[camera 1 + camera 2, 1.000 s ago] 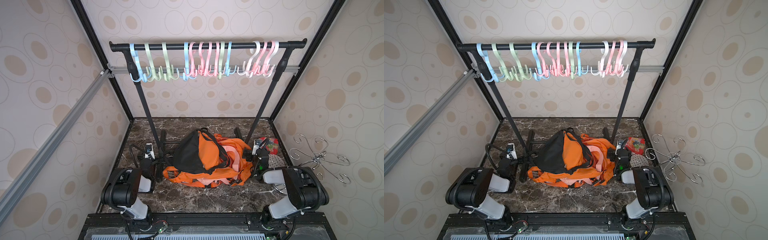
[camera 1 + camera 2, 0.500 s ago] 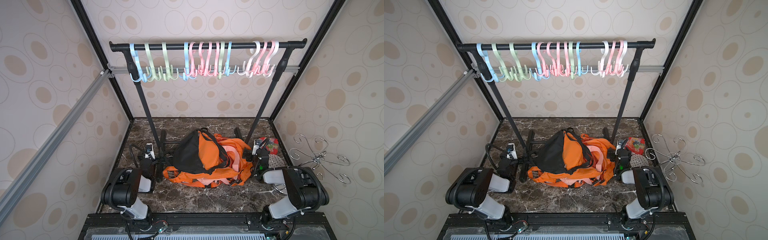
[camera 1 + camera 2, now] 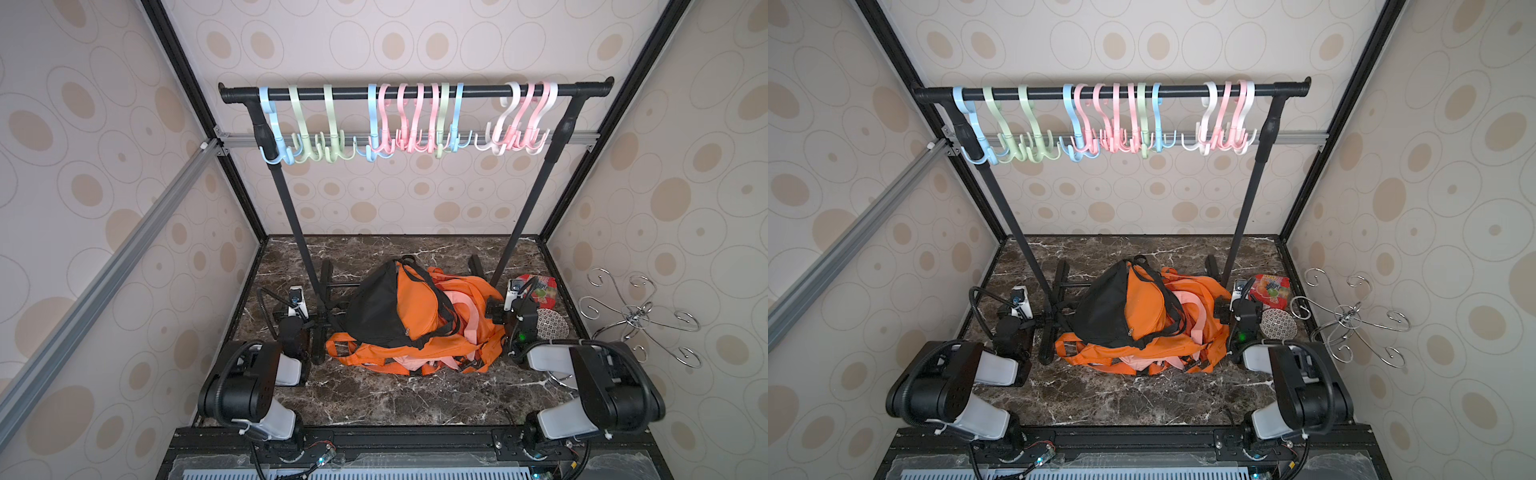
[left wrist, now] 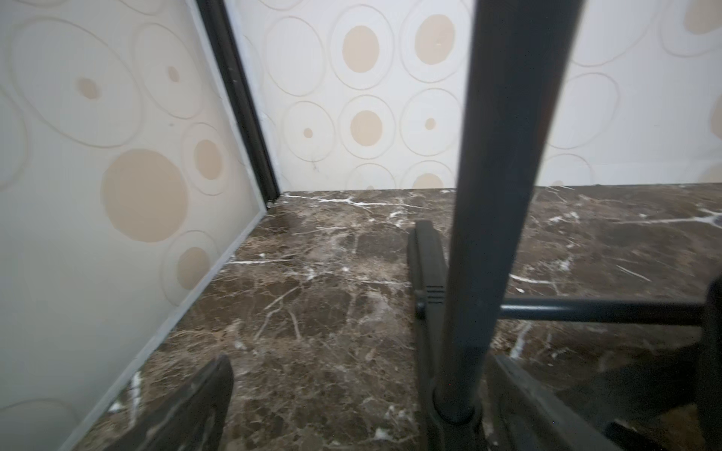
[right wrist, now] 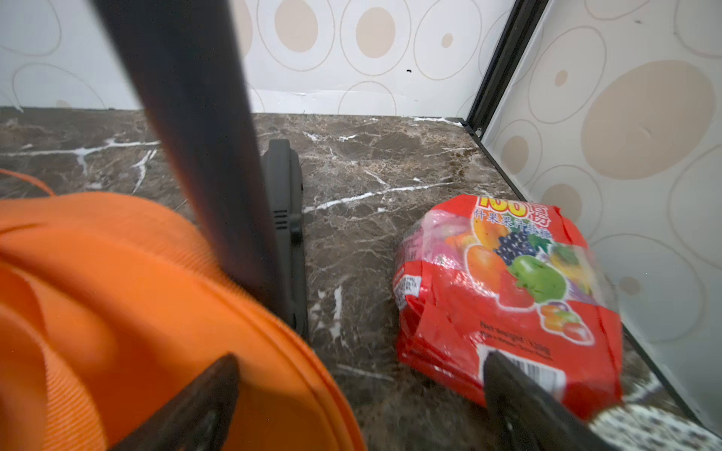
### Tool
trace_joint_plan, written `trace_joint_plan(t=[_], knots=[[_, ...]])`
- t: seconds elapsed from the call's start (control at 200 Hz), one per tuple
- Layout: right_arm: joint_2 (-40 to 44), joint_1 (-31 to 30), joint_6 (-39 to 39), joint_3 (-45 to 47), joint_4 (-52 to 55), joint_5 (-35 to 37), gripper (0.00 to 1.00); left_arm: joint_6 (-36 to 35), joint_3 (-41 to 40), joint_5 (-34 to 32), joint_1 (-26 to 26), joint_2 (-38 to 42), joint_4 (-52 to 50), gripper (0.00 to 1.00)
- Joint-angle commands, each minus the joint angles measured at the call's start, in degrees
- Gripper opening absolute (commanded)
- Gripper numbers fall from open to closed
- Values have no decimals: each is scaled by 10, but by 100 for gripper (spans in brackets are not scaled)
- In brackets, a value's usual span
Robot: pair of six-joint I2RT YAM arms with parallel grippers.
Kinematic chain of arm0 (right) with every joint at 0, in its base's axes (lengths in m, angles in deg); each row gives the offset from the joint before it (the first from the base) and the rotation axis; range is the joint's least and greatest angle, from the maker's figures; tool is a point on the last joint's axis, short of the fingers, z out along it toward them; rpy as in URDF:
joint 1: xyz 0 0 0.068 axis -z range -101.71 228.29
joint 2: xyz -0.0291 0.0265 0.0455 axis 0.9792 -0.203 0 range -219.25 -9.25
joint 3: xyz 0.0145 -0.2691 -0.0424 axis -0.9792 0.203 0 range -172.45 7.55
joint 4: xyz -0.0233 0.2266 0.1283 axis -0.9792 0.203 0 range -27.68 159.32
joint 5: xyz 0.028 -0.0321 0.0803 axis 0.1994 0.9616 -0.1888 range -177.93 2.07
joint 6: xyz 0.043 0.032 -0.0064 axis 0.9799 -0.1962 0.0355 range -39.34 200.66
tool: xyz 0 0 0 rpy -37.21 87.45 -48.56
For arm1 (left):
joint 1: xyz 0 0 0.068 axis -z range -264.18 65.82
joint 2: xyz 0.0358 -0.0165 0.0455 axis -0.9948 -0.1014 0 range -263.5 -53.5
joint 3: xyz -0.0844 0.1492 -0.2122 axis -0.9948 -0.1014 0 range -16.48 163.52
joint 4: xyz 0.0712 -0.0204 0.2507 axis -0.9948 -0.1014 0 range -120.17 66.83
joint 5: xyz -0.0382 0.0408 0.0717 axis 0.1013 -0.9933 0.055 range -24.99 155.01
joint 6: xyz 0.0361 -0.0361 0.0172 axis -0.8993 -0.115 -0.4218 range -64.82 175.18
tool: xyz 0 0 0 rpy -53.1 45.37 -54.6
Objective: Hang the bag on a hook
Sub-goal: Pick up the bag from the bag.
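Observation:
An orange and black bag (image 3: 399, 316) (image 3: 1129, 316) lies slumped on the marble floor between the rack's posts, its straps loose around it. Several pastel hooks (image 3: 415, 120) (image 3: 1113, 120) hang from the black rail (image 3: 415, 92) above, all bare. My left gripper (image 3: 300, 316) (image 4: 363, 363) sits low to the left of the bag, open, with the rack's left post (image 4: 492, 195) standing between its fingers, close to one of them. My right gripper (image 3: 500, 311) (image 5: 359, 357) is open at the bag's right side, one finger over the orange fabric (image 5: 117, 312).
A red candy packet (image 5: 504, 289) (image 3: 538, 286) and a patterned bowl (image 3: 550, 326) lie at the right wall beside my right gripper. A wire hook stand (image 3: 636, 320) is seen against that wall. The rack's feet (image 4: 428, 265) and crossbar (image 4: 597, 310) rest on the floor.

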Motion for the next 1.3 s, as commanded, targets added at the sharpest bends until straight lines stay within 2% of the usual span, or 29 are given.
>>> trace_joint_plan(t=[0.0,0.045,0.08,0.095,0.115,0.155,0.19,0.27,0.375,0.525,0.615,0.66,0.805,0.95,1.03,1.296], knots=[[153,-18,49,-48,197,-4,99,3,39,-103,44,122,-122,100],[195,-18,128,-68,265,-14,99,45,73,-110,54,173,-209,100],[222,-16,254,-77,319,8,100,97,119,-105,54,205,-331,100],[234,-12,305,-86,374,7,100,114,142,-99,54,214,-376,100],[246,-4,334,-93,409,-18,100,126,171,-89,54,223,-438,100],[257,9,310,-87,382,-141,98,142,223,-61,59,229,-529,100],[258,5,314,-100,397,-195,94,144,253,-49,71,232,-593,100],[243,-16,308,-160,490,-229,92,135,303,-66,121,243,-676,100],[233,-66,269,-227,578,-205,91,156,342,-92,198,260,-744,100],[200,-114,211,-292,668,-223,88,197,362,-157,334,262,-788,100],[181,-141,182,-311,707,-182,84,220,373,-172,372,255,-810,100],[168,-145,173,-320,719,-180,83,226,375,-161,379,255,-811,100],[102,-151,138,-357,739,-237,78,220,389,-146,395,248,-810,98],[33,-177,107,-383,744,-172,84,212,369,-122,398,261,-778,96],[-7,-187,91,-415,757,-164,91,206,351,-109,398,267,-759,95],[-113,-215,58,-509,763,-122,89,213,320,-62,397,254,-736,96]])
